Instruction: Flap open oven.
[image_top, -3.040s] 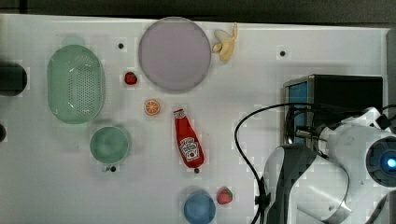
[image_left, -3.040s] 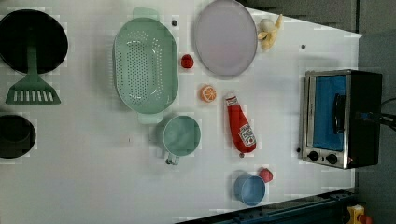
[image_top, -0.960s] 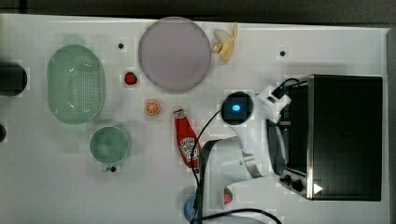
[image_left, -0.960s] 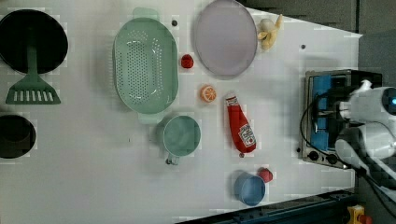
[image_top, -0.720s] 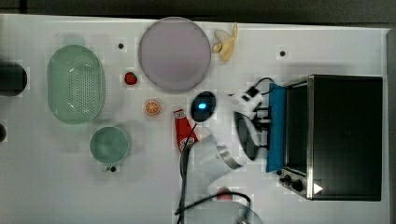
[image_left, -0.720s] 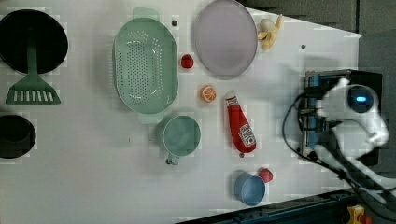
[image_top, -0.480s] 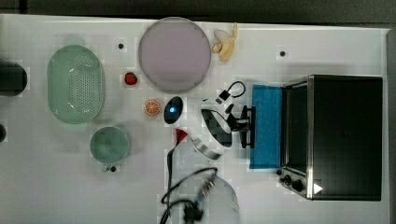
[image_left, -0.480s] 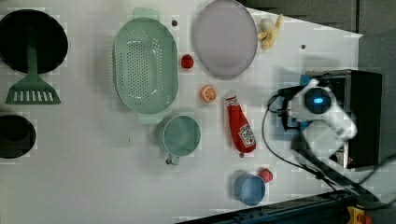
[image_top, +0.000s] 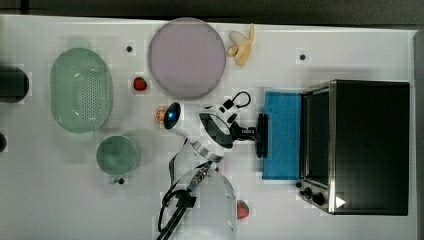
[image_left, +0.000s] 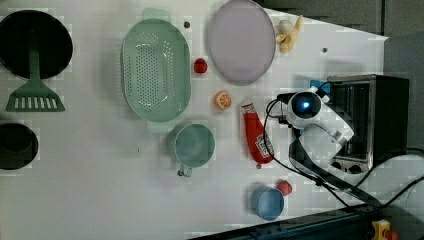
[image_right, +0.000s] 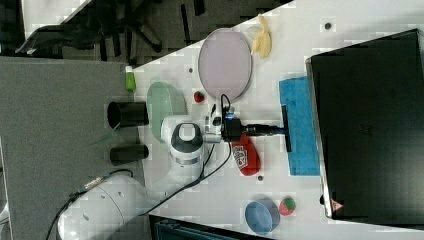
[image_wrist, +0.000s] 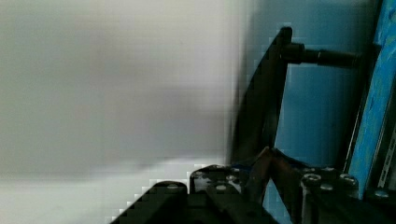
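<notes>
Claw first: we see it closed on the black bar handle of the oven door, and the wrist view confirms this, with the handle standing between the fingers. The arm reaches to the handle from the top view's left, and its white body goes down to the near edge of the table.

The blue glass door now lies almost flat, stretched out from the oven's front toward the top view's left. One second ago, in the same view, the door was upright against the front and the claw was just beside it; half a second ago it was already far down. So the claw has pulled the door outward and down. The oven itself stands at the top view's right side of the table, with its small knobs at the near end of the front, and it did not shift.

For the task, we judge that the opening is nearly complete. What remains, we think, is to release the handle and to move back without pushing the door.

Further out, the ketchup bottle lies just beside the arm, and the purple plate, the banana and the green colander are well apart from the oven.
</notes>
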